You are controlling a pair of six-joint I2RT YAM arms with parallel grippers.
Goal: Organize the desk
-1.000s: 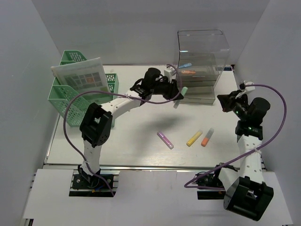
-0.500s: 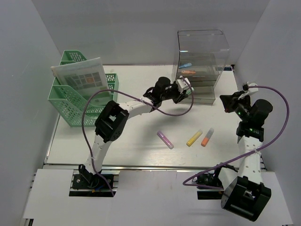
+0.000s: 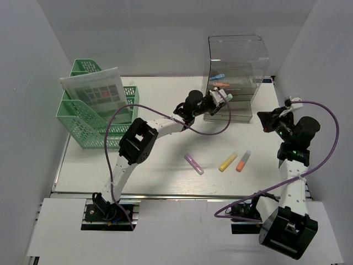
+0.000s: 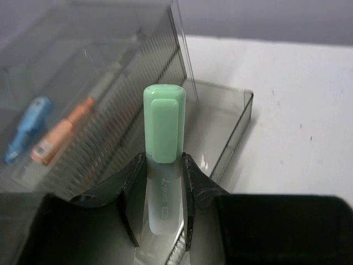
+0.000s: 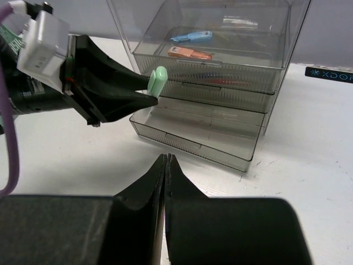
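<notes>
While L tool (image 4: 164,161) grips green highlighter (image 4: 164,118) cap-fwd, long axis aims over open drawer (image 4: 240,128) just ahead; R tool (image 5: 165,161) shut, empty, well apart.

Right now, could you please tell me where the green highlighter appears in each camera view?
Top external: green highlighter right of centre, in the upper half.
Left wrist: green highlighter at the centre, pointing up the picture.
Right wrist: green highlighter left of centre, in the upper half.
Shared landmark: the clear drawer unit just beyond it.
</notes>
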